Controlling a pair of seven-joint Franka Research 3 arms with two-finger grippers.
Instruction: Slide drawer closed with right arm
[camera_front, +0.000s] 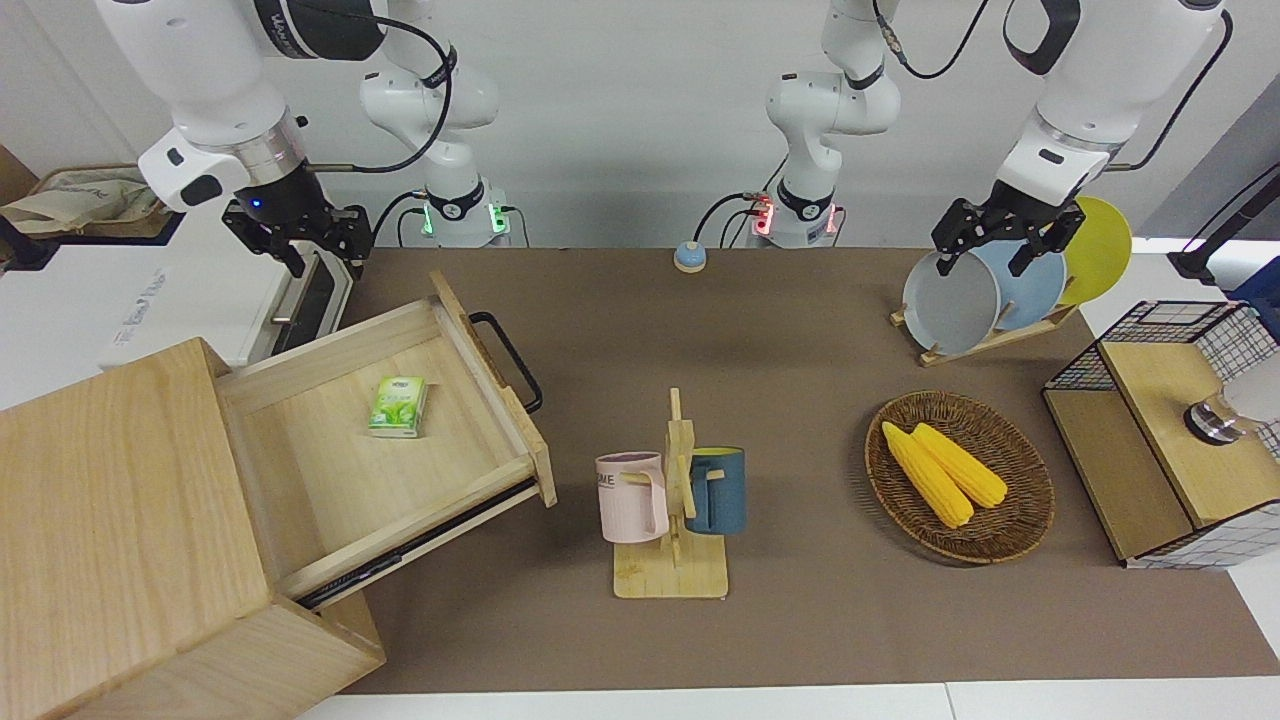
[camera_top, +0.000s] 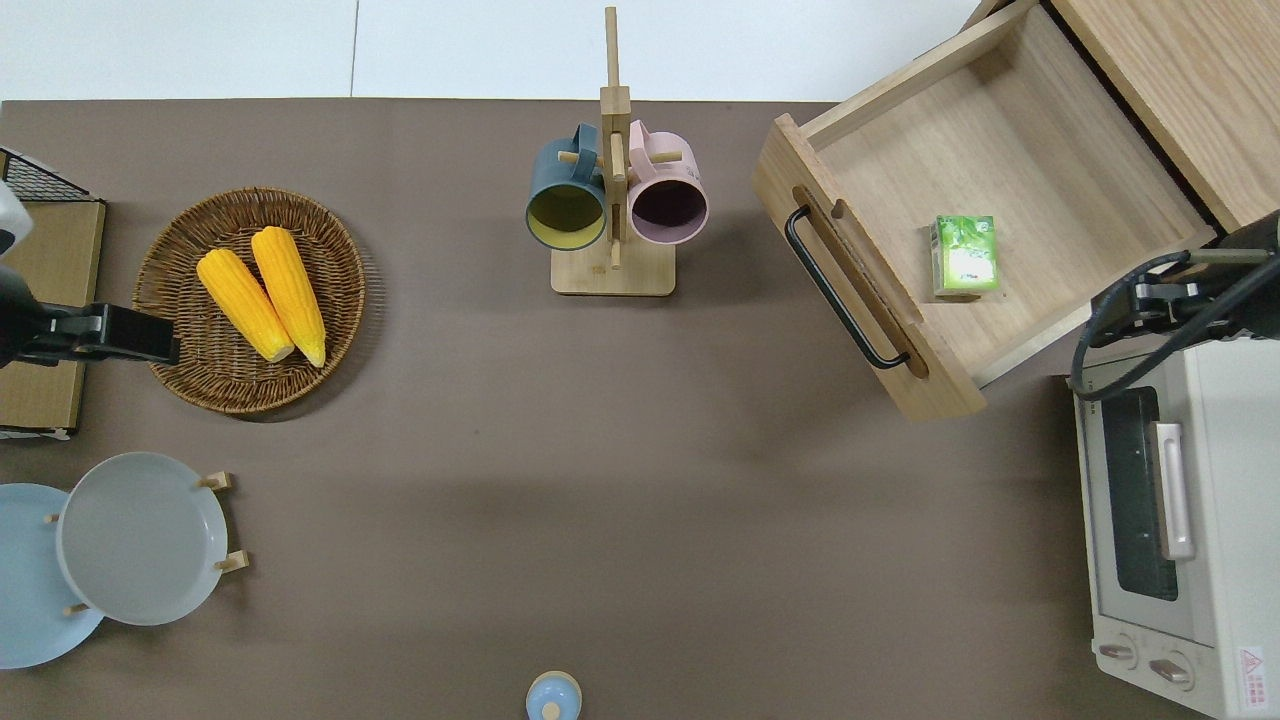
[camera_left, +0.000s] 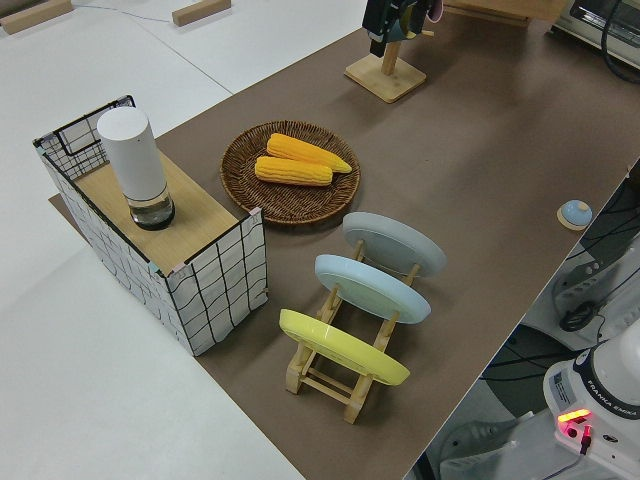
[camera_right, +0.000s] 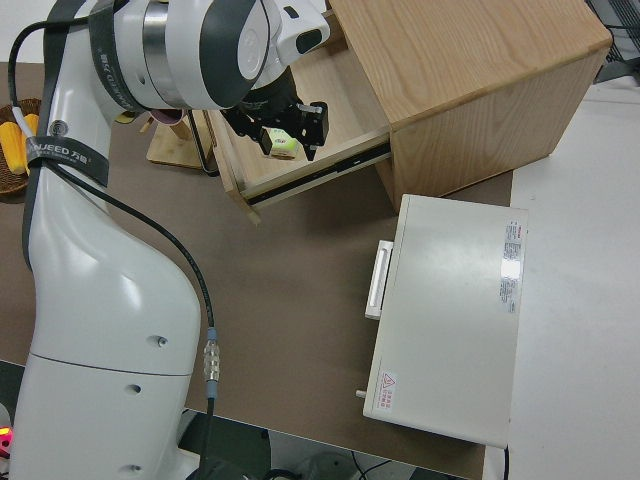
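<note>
Drawer (camera_front: 385, 440) open, apart from right gripper (camera_front: 297, 232)

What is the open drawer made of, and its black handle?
The drawer looks like pale unpainted wood; grain lines show on its boards. Its handle is a thin black bar, probably painted metal, though that is hard to tell.
</note>
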